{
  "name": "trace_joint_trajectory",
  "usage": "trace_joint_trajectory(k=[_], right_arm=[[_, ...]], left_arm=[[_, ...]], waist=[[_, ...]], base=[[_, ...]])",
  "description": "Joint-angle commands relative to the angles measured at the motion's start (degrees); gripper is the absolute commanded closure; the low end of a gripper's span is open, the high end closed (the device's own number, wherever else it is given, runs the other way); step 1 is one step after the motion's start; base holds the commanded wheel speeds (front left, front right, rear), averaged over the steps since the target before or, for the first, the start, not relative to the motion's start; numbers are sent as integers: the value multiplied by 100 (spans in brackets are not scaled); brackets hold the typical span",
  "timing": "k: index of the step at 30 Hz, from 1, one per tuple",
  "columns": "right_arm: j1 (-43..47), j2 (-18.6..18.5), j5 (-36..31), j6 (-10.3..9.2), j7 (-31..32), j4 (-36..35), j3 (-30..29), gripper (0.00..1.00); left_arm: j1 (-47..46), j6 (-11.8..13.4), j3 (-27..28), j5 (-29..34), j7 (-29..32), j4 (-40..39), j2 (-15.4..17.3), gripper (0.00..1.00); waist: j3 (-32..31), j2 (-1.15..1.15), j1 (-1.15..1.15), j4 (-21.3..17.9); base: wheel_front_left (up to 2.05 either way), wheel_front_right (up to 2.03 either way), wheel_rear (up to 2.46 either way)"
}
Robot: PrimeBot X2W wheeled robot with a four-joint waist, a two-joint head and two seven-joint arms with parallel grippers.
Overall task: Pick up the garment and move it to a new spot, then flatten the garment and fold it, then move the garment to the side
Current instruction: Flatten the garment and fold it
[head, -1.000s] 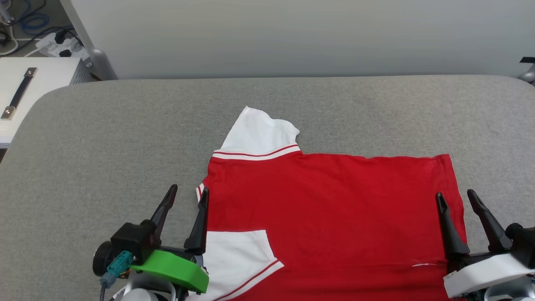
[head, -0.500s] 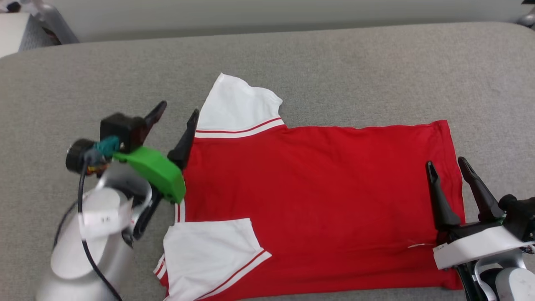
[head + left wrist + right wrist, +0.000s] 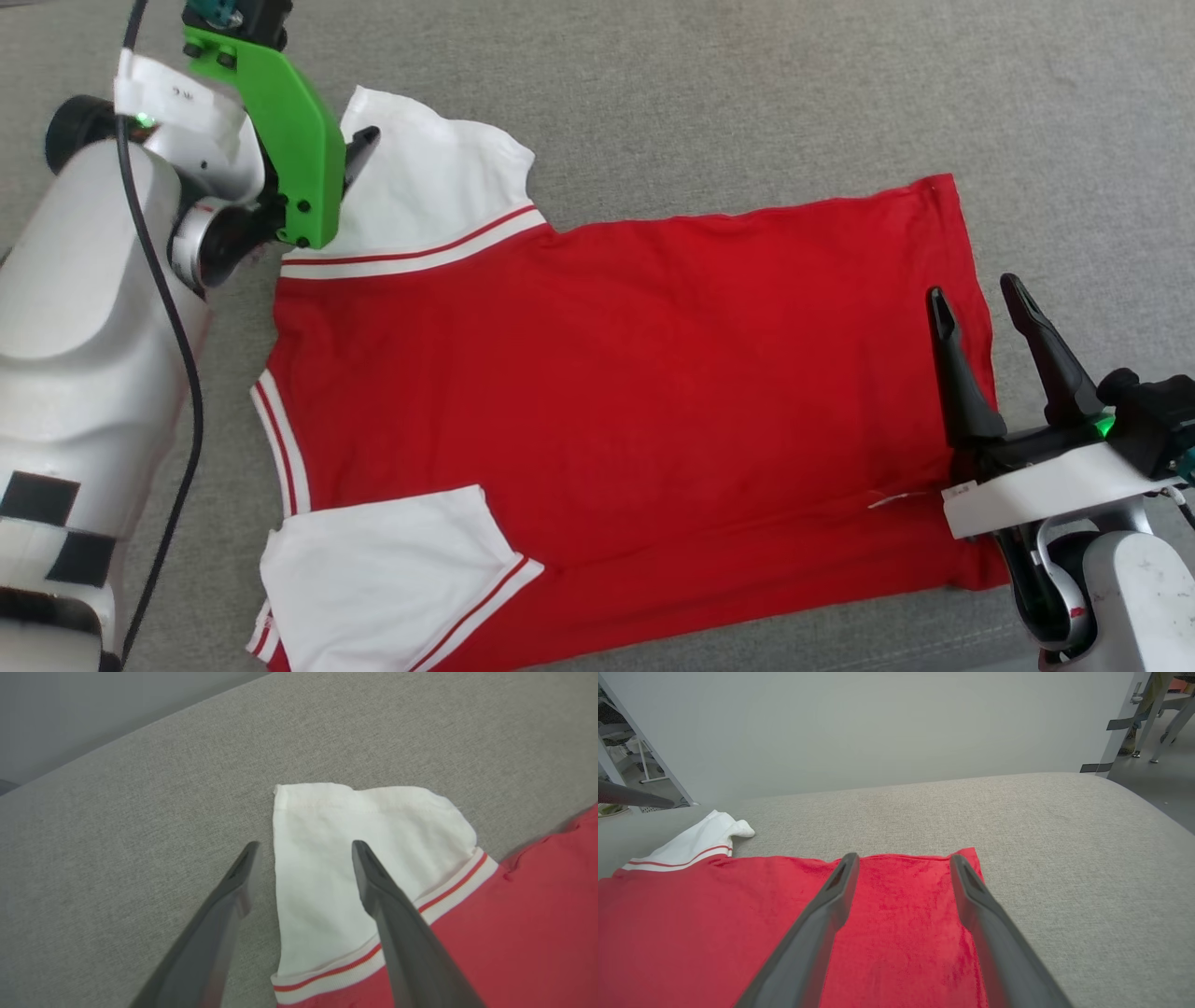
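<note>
one garment [image 3: 607, 373] corner hidden, behind right claw [image 3: 975, 287]

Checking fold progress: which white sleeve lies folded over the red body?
The near sleeve, lower left in the head view; the far sleeve sticks out onto the grey surface.

Garment [image 3: 616, 373] bottom edge off-frame

The red jersey garment with white sleeves [image 3: 607, 373] lies flat on the grey fabric surface [image 3: 747, 93], sleeves to the left, hem [image 3: 957, 224] to the right. The left tool [image 3: 302, 845] hangs over the outer edge of the far sleeve [image 3: 429, 187]; the right tool [image 3: 975, 287] over the hem end.
</note>
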Motion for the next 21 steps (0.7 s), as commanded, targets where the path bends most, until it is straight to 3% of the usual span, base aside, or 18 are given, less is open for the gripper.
trace_joint_trajectory(k=[1, 9, 18, 19, 20, 21], right_arm=[[-118, 29, -8, -4, -45, -2, 20, 0], [-271, 148, -46, -4, -86, -41, 164, 0], [-319, 179, -40, -4, -137, -15, 218, 0], [-320, 177, -40, -4, -140, -8, 216, 0], [-322, 173, -40, -4, -140, -1, 210, 0], [-328, 167, -41, -4, -138, 7, 200, 0]], left_arm=[[-201, -16, -27, -71, 118, 152, 80, 0], [-820, -11, -206, -105, 93, 924, 205, 0], [-1013, -12, -397, -66, 9, 1628, 104, 0], [-998, -13, -433, -114, 110, 1692, 71, 60], [-984, -14, -461, -160, 199, 1732, 45, 100], [-964, -15, -504, -224, 302, 1749, 13, 100]], waist=[[347, 0, -1, -323], [629, 0, -1, -522], [773, 0, -1, -562], [771, 0, -1, -554], [768, 0, -1, -545], [763, 0, -1, -534]], base=[[0, 0, 0], [0, 0, 0], [0, 0, 0], [0, 0, 0], [0, 0, 0], [0, 0, 0]])
